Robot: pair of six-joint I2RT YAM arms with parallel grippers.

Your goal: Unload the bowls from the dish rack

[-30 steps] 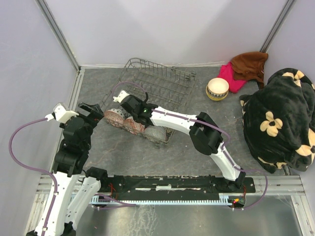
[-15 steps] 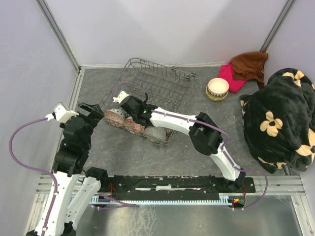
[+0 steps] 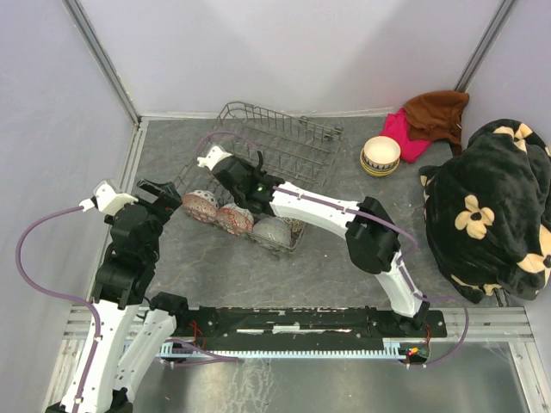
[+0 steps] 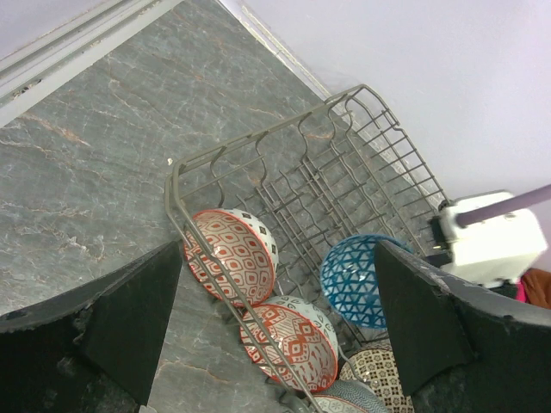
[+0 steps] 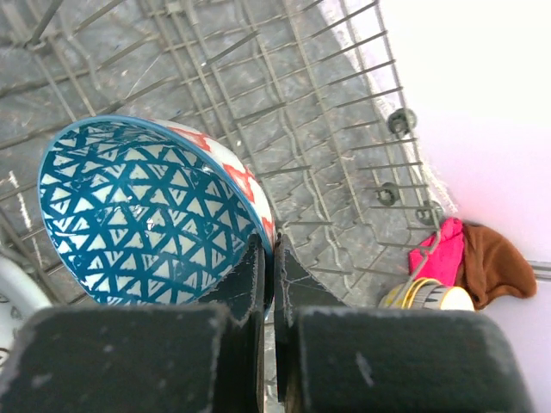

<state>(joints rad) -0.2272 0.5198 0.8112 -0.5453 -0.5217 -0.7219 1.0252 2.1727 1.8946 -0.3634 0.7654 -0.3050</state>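
Where the right arm reaches into the large grey wire dish rack (image 3: pixel 288 142), its right gripper (image 5: pixel 269 254) is clamped on the rim of a small round ceramic bowl with a blue triangle lattice inside and red marks on a white outside (image 5: pixel 146 211). One finger sits inside the rim and the other outside. In the right wrist view this bowl fills the left half of the frame, tipped on its side with its opening towards the camera, over the rack's wire floor. Whether it touches the wires I cannot tell.

The left gripper (image 4: pixel 277 249) hangs with its jaws spread wide and nothing between them, just outside the rack's near left corner. In the left wrist view two round bowls with red diamond patterns on white (image 4: pixel 232 254) (image 4: pixel 293 340) stand on edge behind the rack's side wall, at lower centre, one against the other.

At the upper right of the top view, a cream bowl sits upright on a stack of yellow dishes on the grey stone-look table (image 3: pixel 215 267), just beside a pink cloth (image 3: pixel 405 133).
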